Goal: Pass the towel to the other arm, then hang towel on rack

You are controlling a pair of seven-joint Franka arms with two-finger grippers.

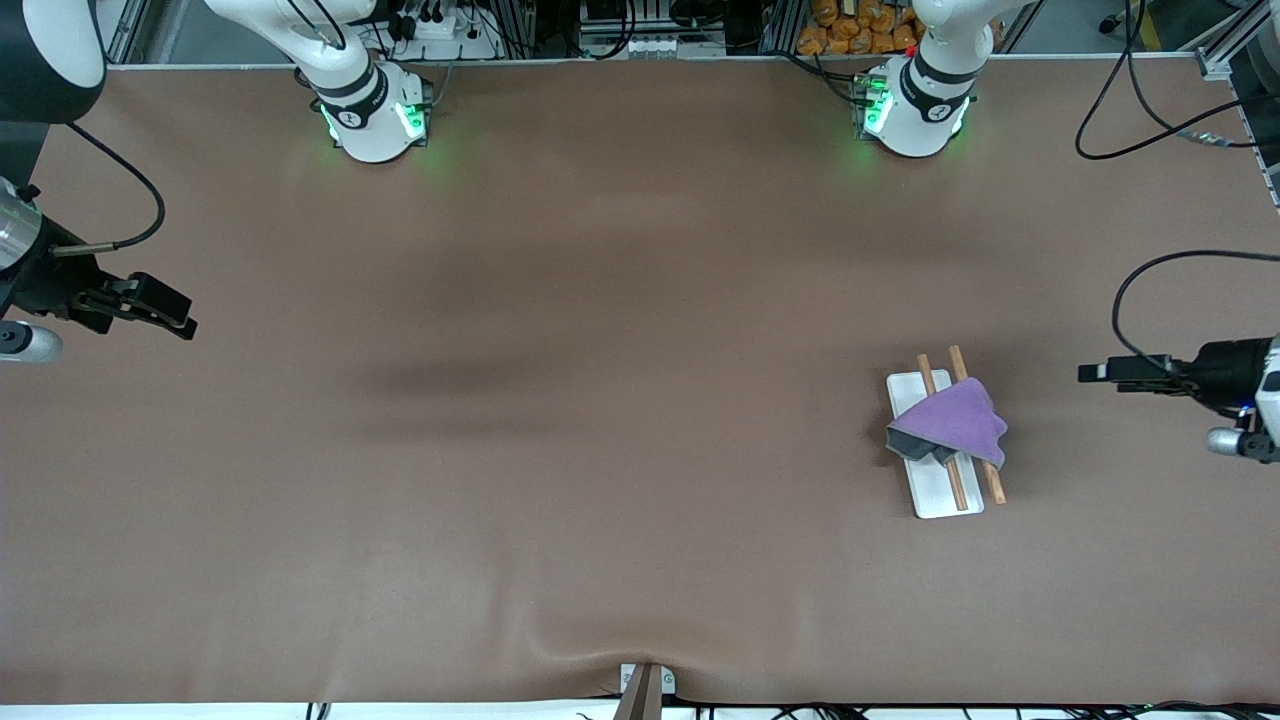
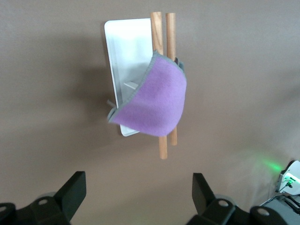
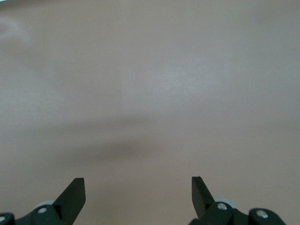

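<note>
**Towel draped over the rack**

The lilac towel (image 1: 958, 420) with its grey underside hangs across both brown rods of the rack (image 1: 935, 480), folded to a point, one edge drooping onto the white tray. The rack stands toward the left arm's end of the table, rods protruding past the cloth at both ends.

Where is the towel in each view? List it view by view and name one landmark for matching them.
Front view: the towel is draped over the rack, toward the left arm's end of the table.
Left wrist view: the towel hangs across the same rods, above the open left gripper.
Right wrist view: not in it.
Shared landmark: the rack's white tray, in the front and left wrist views.
</note>
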